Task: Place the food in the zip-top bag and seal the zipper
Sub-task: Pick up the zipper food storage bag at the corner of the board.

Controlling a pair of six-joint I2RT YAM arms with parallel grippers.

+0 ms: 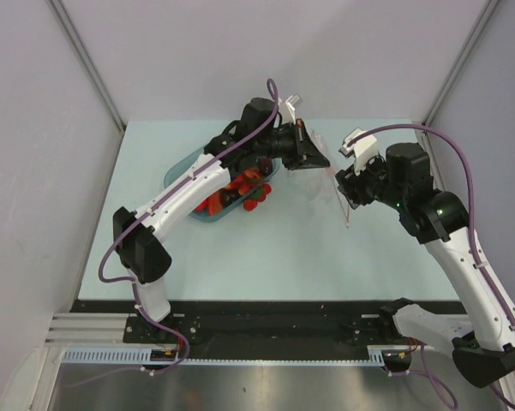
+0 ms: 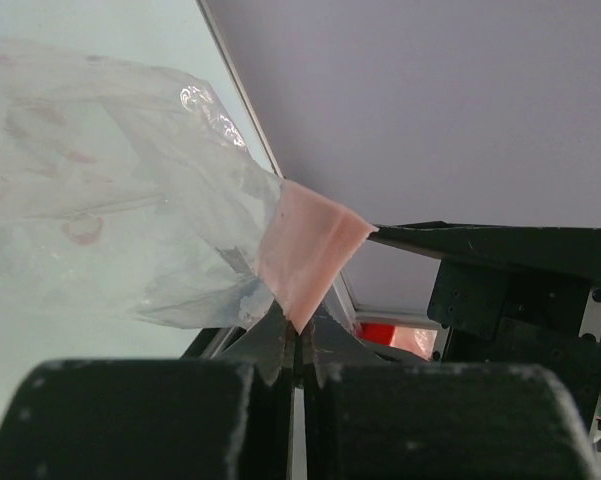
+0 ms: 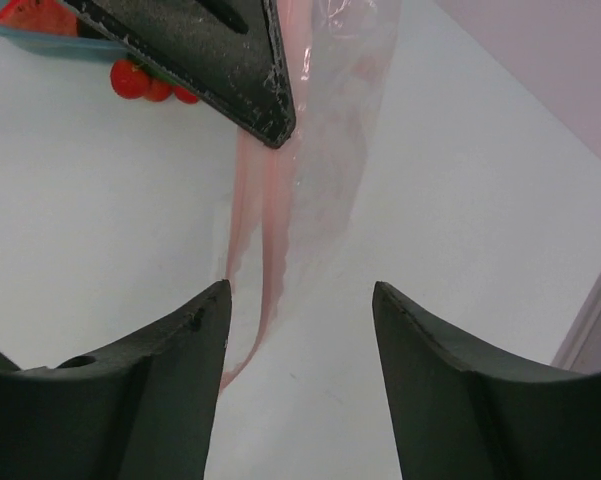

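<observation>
Zip-top bag hangs lifted over the pale table, right of the middle, its clear crinkled film stretched between my two pincers. Nearest to my bases is the loose end of its zipper, a pinkish strip that trails down toward the tabletop; I cannot tell whether the tip touches it.

My right pincer sits at that near end with its jaws apart at a middling width. The strip runs down through the gap, closer to one finger than the other, and neither finger pinches it, so this pincer holds nothing.

Farther on, the strip climbs to my left pincer. Its jaws are clamped tight on the zipper edge, and the pink band folds into a peak just above the tips. The clear pouch spreads away from there to one side.

Off to the left lies the blue translucent tray, partly under my left forearm, with red toy food heaped in it. A few small red pieces lie on the table just beside the tray's rim, well apart from the bag's mouth.
</observation>
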